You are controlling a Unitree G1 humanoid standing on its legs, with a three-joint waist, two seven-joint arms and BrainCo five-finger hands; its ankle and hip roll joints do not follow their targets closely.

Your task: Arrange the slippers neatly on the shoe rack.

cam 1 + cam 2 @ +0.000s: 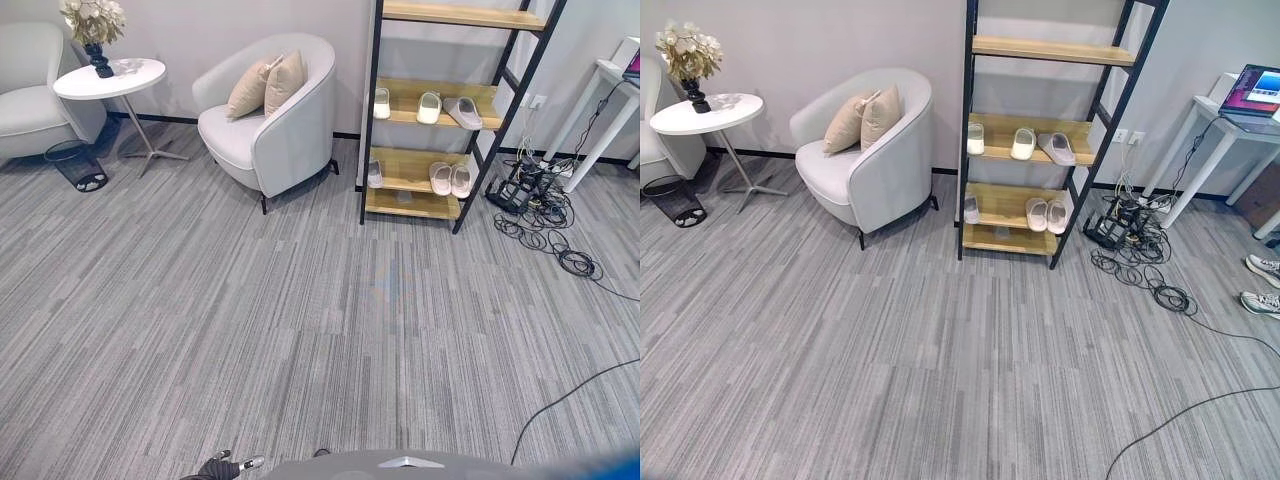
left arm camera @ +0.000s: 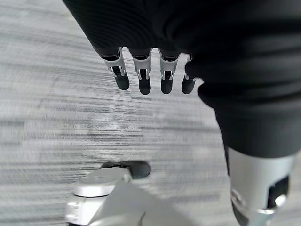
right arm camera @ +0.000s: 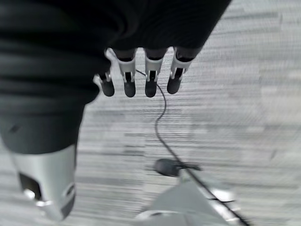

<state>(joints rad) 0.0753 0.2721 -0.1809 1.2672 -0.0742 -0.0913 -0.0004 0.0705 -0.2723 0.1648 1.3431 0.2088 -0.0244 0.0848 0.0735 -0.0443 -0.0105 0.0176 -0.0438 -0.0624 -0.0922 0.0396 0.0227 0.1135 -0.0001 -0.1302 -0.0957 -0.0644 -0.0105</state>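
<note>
The shoe rack [image 1: 420, 205], with a black frame and wooden shelves, stands against the far wall. Its middle shelf carries three pale slippers [image 1: 429, 107]; the rightmost one [image 1: 464, 113] lies askew. On the lower shelf a pale pair [image 1: 450, 179] lies side by side, and a single slipper [image 1: 375, 173] rests at the left end. My left hand [image 2: 143, 80] hangs over bare carpet with relaxed fingers and nothing in it; it also shows at the bottom edge of the left eye view [image 1: 225, 467]. My right hand [image 3: 150, 80] hangs open over the carpet too, holding nothing.
A white armchair [image 1: 270, 125] with two cushions stands left of the rack. Further left are a round side table [image 1: 110, 78] with a vase and a dark bin [image 1: 77, 165]. Tangled cables [image 1: 540, 205] lie right of the rack by a white desk [image 1: 1230, 115]. A person's shoes [image 1: 1262, 285] show at far right.
</note>
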